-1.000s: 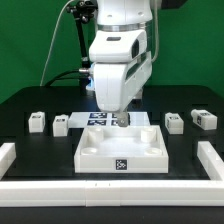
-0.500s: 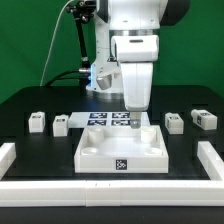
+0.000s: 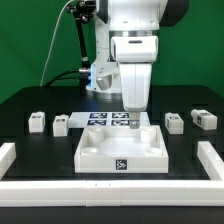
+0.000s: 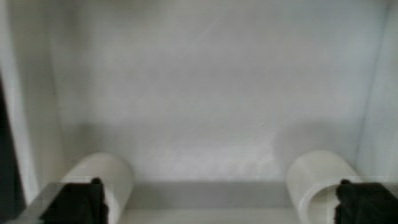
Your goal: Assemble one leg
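Note:
Four small white legs lie on the black table in the exterior view: two at its left (image 3: 37, 122) (image 3: 61, 125) and two at its right (image 3: 174, 121) (image 3: 203, 118). The large white square tray-like piece (image 3: 100, 158) sits in the middle front. My gripper (image 3: 135, 119) hangs low over the tray's far edge, right of its middle, away from every leg. In the wrist view the gripper (image 4: 214, 197) is open and empty, and its two fingers (image 4: 103, 182) stand wide apart over the tray's white surface (image 4: 214, 90). No leg shows there.
The marker board (image 3: 100, 118) lies just behind the tray, partly hidden by the arm. White rails border the table at the exterior view's left (image 3: 8, 153), right (image 3: 213, 160) and front (image 3: 110, 191). A green backdrop stands behind.
Since a second ago the gripper has shifted toward the exterior view's right and turned about its vertical axis. It is still moving. The legs have not moved.

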{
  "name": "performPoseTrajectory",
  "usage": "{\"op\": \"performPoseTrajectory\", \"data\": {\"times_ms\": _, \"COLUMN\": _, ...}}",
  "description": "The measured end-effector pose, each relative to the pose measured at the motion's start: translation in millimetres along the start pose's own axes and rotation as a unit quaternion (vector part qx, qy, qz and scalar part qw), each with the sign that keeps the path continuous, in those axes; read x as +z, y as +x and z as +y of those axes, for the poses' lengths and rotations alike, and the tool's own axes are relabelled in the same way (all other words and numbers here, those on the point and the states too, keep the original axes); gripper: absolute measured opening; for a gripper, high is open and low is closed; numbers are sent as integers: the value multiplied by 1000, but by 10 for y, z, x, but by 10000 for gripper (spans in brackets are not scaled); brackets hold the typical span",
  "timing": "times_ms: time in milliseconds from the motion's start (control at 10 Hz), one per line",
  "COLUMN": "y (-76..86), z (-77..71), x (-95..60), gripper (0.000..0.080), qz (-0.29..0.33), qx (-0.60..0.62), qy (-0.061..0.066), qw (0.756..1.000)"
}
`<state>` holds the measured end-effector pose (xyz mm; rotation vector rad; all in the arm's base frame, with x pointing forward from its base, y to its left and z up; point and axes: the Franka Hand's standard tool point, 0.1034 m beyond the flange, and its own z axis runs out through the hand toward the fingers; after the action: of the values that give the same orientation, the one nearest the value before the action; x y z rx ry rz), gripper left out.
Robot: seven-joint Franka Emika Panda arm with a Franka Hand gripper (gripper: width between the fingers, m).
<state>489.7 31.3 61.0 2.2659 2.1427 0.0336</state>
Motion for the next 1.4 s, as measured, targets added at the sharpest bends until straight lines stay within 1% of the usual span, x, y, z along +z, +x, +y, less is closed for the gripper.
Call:
{"op": "performPoseTrajectory", "data": {"times_ms": 100, "y": 32, "z": -178, "x": 43, "gripper": 650, "qz": -2, "qx": 0, "qy": 6, "qw": 1000}}
{"op": "performPoseTrajectory", "data": {"times_ms": 200, "y": 44, "z": -321, "x": 72, "gripper": 650, "qz": -3, "qx": 1, "qy": 13, "qw": 1000}}
{"op": "performPoseTrajectory", "data": {"times_ms": 300, "y": 15, "z": -438, "x": 142, "gripper": 650, "qz": -1, "qx": -1, "qy": 18, "qw": 1000}}
{"op": "performPoseTrajectory", "data": {"times_ms": 400, "y": -49, "z": -522, "x": 239, "gripper": 650, "qz": 1, "qx": -3, "qy": 21, "qw": 1000}}
{"op": "performPoseTrajectory", "data": {"times_ms": 600, "y": -137, "z": -594, "x": 430, "gripper": 650, "qz": 6, "qx": 5, "qy": 31, "qw": 999}}
{"op": "performPoseTrajectory", "data": {"times_ms": 700, "y": -156, "z": -607, "x": 489, "gripper": 650, "qz": 7, "qx": 8, "qy": 35, "qw": 999}}
{"op": "performPoseTrajectory", "data": {"times_ms": 800, "y": -153, "z": -605, "x": 504, "gripper": 650, "qz": 7, "qx": 9, "qy": 36, "qw": 999}}
{"op": "performPoseTrajectory", "data": {"times_ms": 900, "y": -131, "z": -586, "x": 490, "gripper": 528, "qz": 8, "qx": 11, "qy": 34, "qw": 999}}
{"op": "performPoseTrajectory", "data": {"times_ms": 1000, "y": -119, "z": -575, "x": 480, "gripper": 528, "qz": 8, "qx": 12, "qy": 32, "qw": 999}}
{"op": "performPoseTrajectory", "data": {"times_ms": 1200, "y": -131, "z": -584, "x": 492, "gripper": 253, "qz": 8, "qx": 13, "qy": 34, "qw": 999}}
{"op": "performPoseTrajectory", "data": {"times_ms": 1300, "y": -132, "z": -586, "x": 493, "gripper": 253, "qz": 8, "qx": 13, "qy": 34, "qw": 999}}
{"op": "performPoseTrajectory", "data": {"times_ms": 1400, "y": -133, "z": -586, "x": 495, "gripper": 79, "qz": 8, "qx": 14, "qy": 34, "qw": 999}}
